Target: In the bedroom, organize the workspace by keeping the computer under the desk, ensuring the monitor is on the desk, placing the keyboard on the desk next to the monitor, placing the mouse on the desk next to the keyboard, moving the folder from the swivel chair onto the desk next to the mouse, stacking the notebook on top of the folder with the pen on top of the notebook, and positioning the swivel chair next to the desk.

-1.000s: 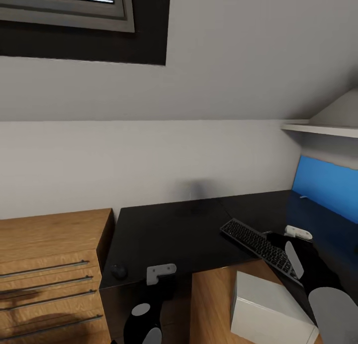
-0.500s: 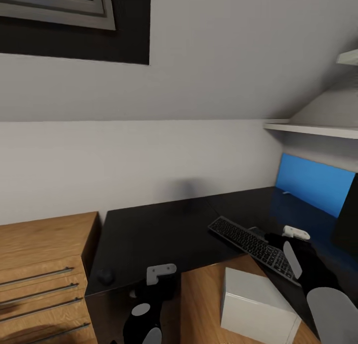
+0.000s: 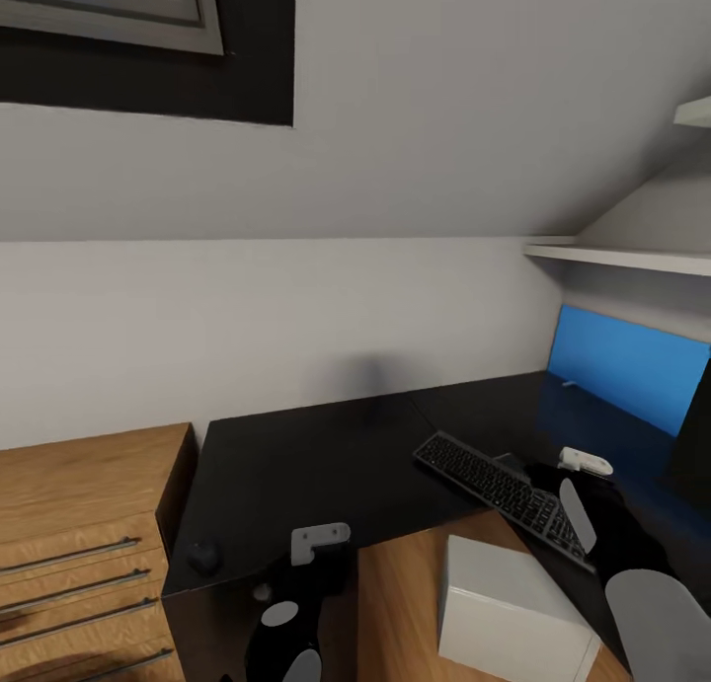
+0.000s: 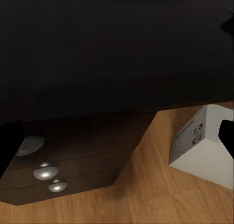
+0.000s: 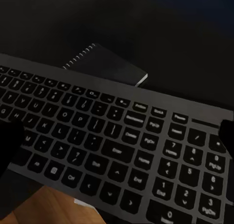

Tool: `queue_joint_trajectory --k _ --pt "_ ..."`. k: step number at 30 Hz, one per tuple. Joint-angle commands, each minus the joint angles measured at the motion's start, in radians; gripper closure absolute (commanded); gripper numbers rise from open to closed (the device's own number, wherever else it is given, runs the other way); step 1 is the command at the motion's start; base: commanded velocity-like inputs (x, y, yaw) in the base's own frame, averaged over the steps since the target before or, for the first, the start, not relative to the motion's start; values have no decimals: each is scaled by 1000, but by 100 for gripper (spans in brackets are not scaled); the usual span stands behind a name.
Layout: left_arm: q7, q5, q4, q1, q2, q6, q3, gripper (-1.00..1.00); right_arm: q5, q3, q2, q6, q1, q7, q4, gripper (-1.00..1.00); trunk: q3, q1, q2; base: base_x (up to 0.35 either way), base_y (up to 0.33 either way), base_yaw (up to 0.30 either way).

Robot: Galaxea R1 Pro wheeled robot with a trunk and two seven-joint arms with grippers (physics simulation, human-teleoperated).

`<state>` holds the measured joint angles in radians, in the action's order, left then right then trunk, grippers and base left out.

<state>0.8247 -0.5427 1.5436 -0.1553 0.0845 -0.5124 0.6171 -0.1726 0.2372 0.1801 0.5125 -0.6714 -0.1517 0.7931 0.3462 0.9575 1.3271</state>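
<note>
The keyboard [image 3: 502,494] lies on the desk [image 3: 316,465] at lower right of the head view, running diagonally along the inner edge of the L, its near corner hanging a bit past the desk edge. In the right wrist view the keyboard [image 5: 117,151] is close up, with wood floor showing under its near edge. Just behind it is a dark spiral-bound book [image 5: 105,63], prob. the notebook, flat on the desk. The computer [image 3: 513,608] sits on the floor in the desk's inner corner, lower centre-right, below the keyboard. The mouse [image 3: 204,556] is a small dark lump at the desk's near-left edge, lower left, well apart from the keyboard. A blue panel [image 3: 622,366] stands at the right by the wall.

Right gripper [image 3: 583,475] hovers over the keyboard's near end; finger tips show only as dark shapes at the edges of its wrist view, so can't tell if spread or closed. Left gripper [image 3: 321,542] is low at bottom centre, near the desk front; state also can't tell.

Risks, judged:
- Keyboard overhangs; a nudge from the right arm could tip it off onto the computer or floor.
- Mouse sits near the edge, so a left arm swing could knock it off.
- Grabbing the keyboard may drag the book.

Writing: key legends on the keyboard are mostly readable in the right wrist view (letters, Enter, numpad digits); no brand visible.
</note>
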Motion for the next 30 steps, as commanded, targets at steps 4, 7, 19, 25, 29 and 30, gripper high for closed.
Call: queue_joint_trajectory --k 4,7,19,25,29,30 --pt "8 -7 1 -1 0 -3 1 -100 -9 -1 2 0 -1 -6 -1 -100 1 1 1 305 0 0" --pt "8 -7 1 -1 0 -3 1 -100 -9 -1 4 -1 -1 -6 -4 -100 1 1 1 235 0 0" --pt "9 -6 1 -1 0 -3 1 -100 -7 -1 5 -4 -1 -5 -7 -100 1 1 1 143 -2 0" --pt "10 -5 1 -1 -2 -3 1 -100 -6 -1 6 -10 -1 -6 -10 -100 1 1 1 255 -67 0" --pt "10 -6 1 -1 -3 -3 1 -100 -6 -2 7 -42 -1 -6 -36 -100 1 1 1 284 -98 0" --pt "10 -6 1 -1 -3 -3 1 -100 -6 -2 7 -54 -1 -6 -46 -100 1 1 1 270 -103 0"
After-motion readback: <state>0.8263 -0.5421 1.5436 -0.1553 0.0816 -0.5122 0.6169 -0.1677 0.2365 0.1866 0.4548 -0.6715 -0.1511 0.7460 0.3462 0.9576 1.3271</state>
